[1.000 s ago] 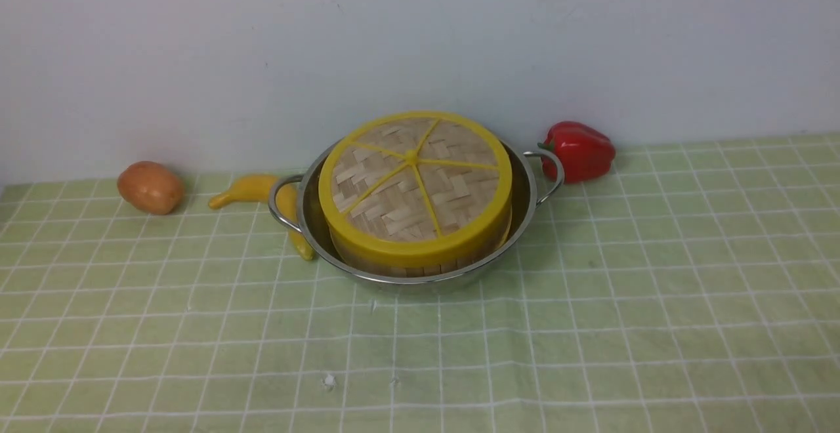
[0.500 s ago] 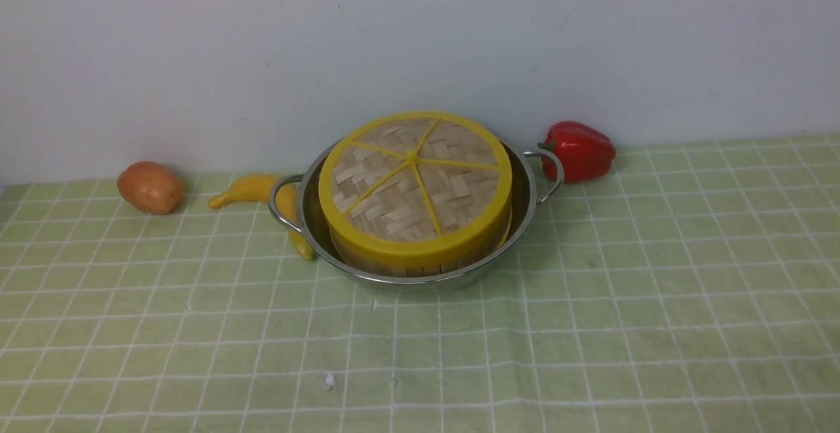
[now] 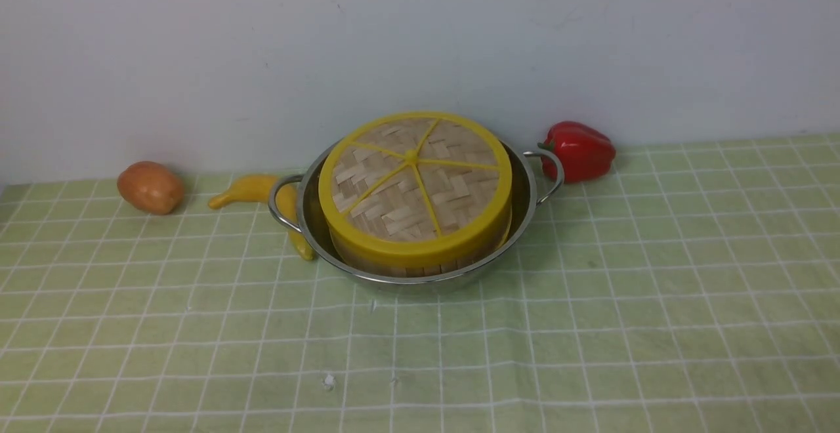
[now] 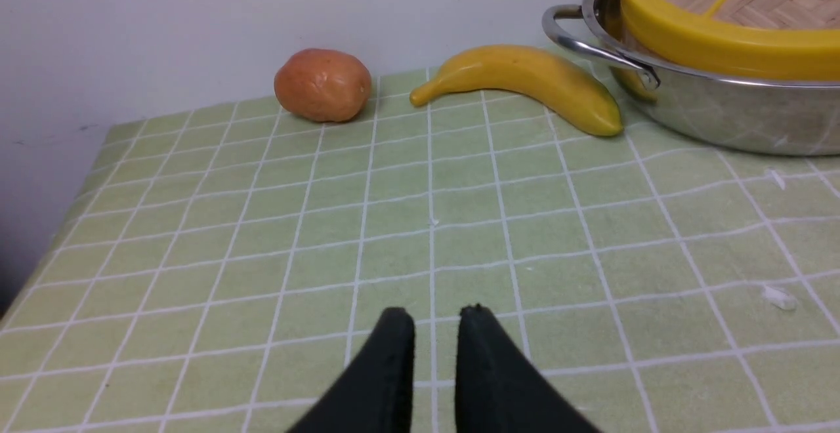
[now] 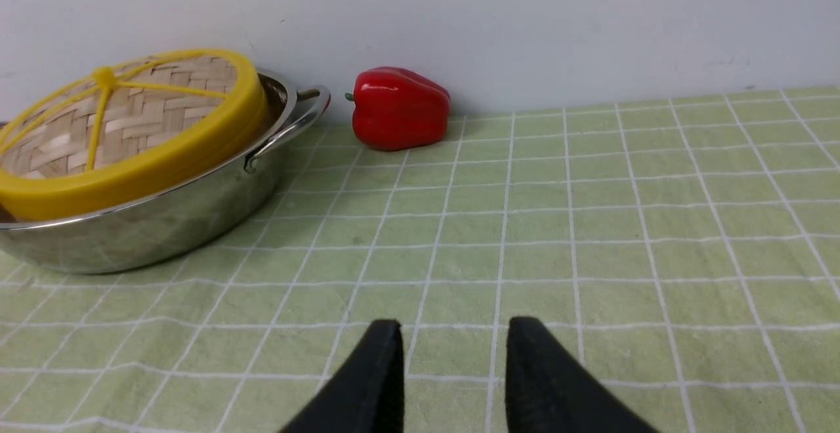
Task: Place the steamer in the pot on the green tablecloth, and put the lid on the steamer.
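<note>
Lid (image 3: pixel 415 180) sits seated on the steamer (image 3: pixel 420 264) inside the pot (image 3: pixel 420 279) on the green tablecloth (image 3: pixel 590 341); placement appears complete. Left gripper (image 4: pixel 434 318) and right gripper (image 5: pixel 454 331) are both parted and empty, above bare cloth. Retreat clear of the pot handles; banana (image 4: pixel 525 85) touches the pot, pepper (image 5: pixel 400 108) lies near.

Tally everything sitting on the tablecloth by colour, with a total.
Yellow: 2, the banana and the lid on its steamer
Red: 1, pepper
Orange-brown: 1, potato
Silver: 1, pot
Total: 5
</note>
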You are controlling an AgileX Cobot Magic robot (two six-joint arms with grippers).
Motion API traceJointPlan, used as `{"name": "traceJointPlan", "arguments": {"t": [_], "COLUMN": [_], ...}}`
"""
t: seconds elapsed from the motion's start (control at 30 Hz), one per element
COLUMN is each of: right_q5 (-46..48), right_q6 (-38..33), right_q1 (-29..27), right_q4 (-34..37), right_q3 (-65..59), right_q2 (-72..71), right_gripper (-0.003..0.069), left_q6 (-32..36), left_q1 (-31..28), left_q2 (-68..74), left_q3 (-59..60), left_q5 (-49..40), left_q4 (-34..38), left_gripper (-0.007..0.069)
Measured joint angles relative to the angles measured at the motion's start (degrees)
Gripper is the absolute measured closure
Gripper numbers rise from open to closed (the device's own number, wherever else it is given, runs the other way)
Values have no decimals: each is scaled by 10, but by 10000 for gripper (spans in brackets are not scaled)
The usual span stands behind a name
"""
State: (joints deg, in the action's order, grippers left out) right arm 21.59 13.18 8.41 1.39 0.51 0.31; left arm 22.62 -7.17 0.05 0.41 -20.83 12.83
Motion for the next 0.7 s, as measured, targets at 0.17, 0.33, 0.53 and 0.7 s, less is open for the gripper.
{"name": "traceJointPlan", "arguments": {"t": [0.17, 0.33, 0.53, 0.7], "right_q5": [0, 0, 0, 0], "right_q6": [0, 0, 0, 0], "right_q1": [0, 0, 0, 0], "right_q4": [0, 0, 0, 0], "right_q3": [0, 0, 0, 0], "right_q2": [0, 0, 0, 0], "right_gripper": [419, 419, 419, 419], "left_q6": [0, 0, 0, 0], "left_q1": [0, 0, 0, 0], "left_q2": [0, 0, 0, 0], "left_q3": [0, 0, 0, 0], "left_q5": [0, 0, 0, 0], "left_q4": [0, 0, 0, 0], "left_gripper": [521, 518, 508, 496]}}
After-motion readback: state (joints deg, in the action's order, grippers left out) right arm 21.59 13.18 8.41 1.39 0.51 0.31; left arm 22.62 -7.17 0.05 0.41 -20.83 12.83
